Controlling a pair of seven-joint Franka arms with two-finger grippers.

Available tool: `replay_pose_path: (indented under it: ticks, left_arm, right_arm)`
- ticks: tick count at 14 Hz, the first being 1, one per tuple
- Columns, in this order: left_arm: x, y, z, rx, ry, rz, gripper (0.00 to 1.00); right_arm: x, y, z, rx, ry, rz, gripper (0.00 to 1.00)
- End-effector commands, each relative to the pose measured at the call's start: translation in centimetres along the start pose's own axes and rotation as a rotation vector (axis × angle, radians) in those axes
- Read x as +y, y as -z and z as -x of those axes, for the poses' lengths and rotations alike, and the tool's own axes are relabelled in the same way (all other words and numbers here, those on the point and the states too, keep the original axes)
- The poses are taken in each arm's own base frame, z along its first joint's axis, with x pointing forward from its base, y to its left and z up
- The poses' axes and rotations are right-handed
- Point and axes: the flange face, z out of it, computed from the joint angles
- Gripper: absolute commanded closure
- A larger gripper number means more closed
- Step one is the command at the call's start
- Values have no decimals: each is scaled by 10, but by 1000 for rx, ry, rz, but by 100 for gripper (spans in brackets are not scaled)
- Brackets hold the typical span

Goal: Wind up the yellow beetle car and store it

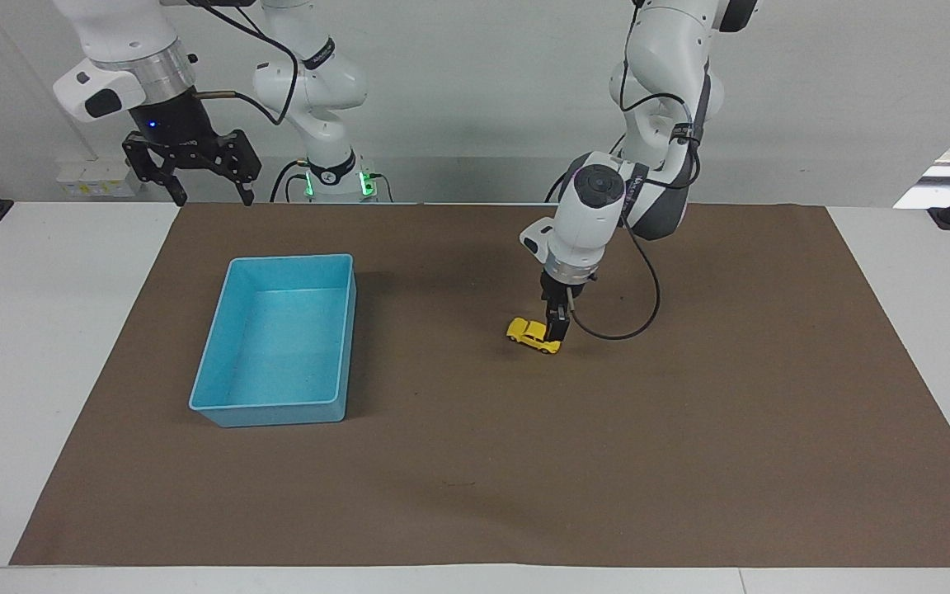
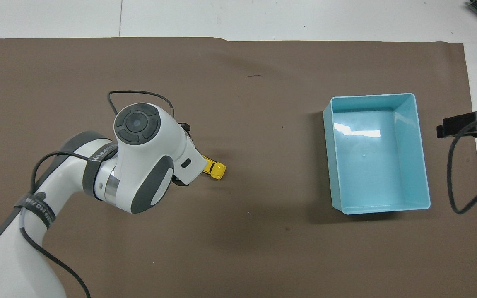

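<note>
The yellow beetle car (image 1: 529,334) stands on the brown mat near the middle of the table. My left gripper (image 1: 556,332) points straight down and is low over the car's end toward the left arm's side, open, its fingertips near the car's roof. Whether they touch the car I cannot tell. In the overhead view the left wrist covers most of the car (image 2: 216,169), leaving only its end toward the bin showing. My right gripper (image 1: 213,196) hangs open in the air at the robots' edge of the table, holding nothing, and that arm waits.
A blue bin (image 1: 289,259) with nothing in it sits on the mat toward the right arm's end (image 2: 371,96), well apart from the car. The brown mat (image 1: 524,462) covers most of the white table.
</note>
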Motion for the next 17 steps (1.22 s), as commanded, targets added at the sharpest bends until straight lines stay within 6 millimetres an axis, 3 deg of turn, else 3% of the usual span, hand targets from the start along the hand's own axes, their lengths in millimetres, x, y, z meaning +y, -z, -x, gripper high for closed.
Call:
replay_pose_path:
  ticks: [1,4,7,9,10,11,16,17]
  left_arm:
    - [7,-24,-10,-2,-41,-9,0]
    - [13,-48,-13,-17,-61,-3,2]
    - [12,-54,-11,-27,-69,-2,36]
    - [8,-50,-8,-32,-66,-5,80]
    - [7,-48,-6,-33,-61,-6,84]
    - [7,-47,-6,-33,-58,-8,100]
    - [10,-49,-3,-36,-16,-2,100]
    - [10,-53,8,-39,-1,6,100]
  right_arm:
    - [0,0,0,3,-24,-24,0]
    - [0,-1,1,2,-24,-24,0]
    - [0,-1,1,2,-24,-24,0]
    - [1,0,0,3,-25,-24,0]
    - [0,-1,1,2,-24,-24,0]
    - [0,-1,1,2,-24,-24,0]
    - [0,-1,1,2,-24,-24,0]
    - [0,0,0,3,-24,-24,0]
